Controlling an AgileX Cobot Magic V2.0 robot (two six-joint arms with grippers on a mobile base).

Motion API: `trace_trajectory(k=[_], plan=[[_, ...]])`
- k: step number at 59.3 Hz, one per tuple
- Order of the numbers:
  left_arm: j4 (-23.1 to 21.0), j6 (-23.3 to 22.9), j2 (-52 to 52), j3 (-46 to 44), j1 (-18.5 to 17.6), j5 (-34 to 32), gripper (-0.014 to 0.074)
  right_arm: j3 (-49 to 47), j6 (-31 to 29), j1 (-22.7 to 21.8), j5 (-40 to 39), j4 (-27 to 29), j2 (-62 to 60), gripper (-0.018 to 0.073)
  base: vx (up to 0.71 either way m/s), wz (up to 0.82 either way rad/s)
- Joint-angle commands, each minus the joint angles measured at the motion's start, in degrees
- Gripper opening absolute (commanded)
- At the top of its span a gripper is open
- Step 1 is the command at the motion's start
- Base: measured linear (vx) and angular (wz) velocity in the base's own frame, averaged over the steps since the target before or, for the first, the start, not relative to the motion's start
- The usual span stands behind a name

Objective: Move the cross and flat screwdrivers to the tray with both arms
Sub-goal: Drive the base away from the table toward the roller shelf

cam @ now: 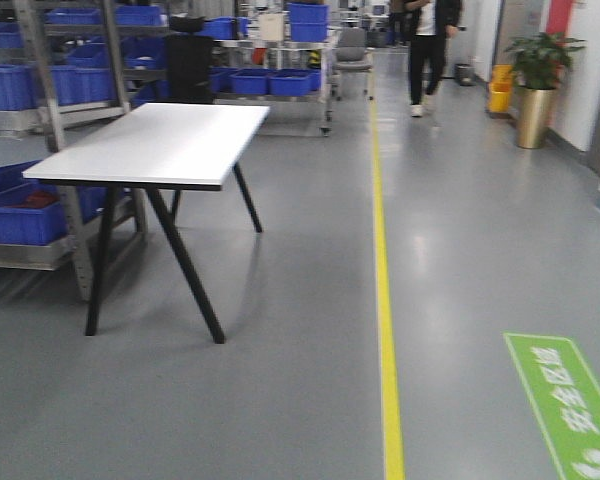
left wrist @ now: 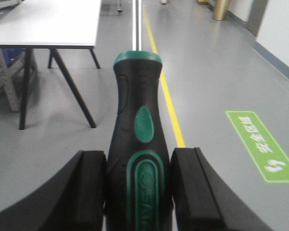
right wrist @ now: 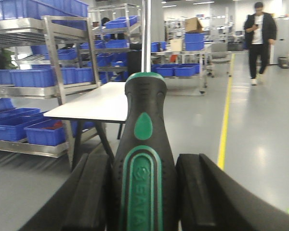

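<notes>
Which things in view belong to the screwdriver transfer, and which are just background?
Job: left gripper, shut on the left screwdriver; right gripper, shut on the right screwdriver. No tray in view.
Just around: white table, blue bins, steel rack, walking person, potted plant, yellow floor line.

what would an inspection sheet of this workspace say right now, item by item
surface: white table on black legs, on the grey floor
job's things: left screwdriver and right screwdriver held by their handles, shafts pointing away; tray not in view
clutter: nothing seen
grippers: left gripper shut on left screwdriver, right gripper shut on right screwdriver
cables: nothing seen
surroundings: shelves of blue bins, yellow floor line, person walking, potted plant
</notes>
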Motion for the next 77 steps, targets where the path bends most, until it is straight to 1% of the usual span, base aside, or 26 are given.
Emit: trace_trajectory(k=[1, 27, 77], plan=[[-0.7, 0.0, -0.1, -1.5, -0.2, -5.5, 0.0001, -1.6, -0.3, 0.0, -5.9, -0.2, 0.5, -0.0008, 0.5, 0.39], [-0.7, 0.0, -0.1, -1.5, -0.2, -5.5, 0.0001, -1.6, -0.3, 0.0, -5.9, -0.2, 0.5, -0.0008, 0.49, 0.52], [-0.7, 0.0, -0.2, -1.5, -0.2, -5.3, 0.0001, -1.6, -0.3, 0.0, -5.8, -0.4, 0.4, -0.0008, 0.51, 0.77]])
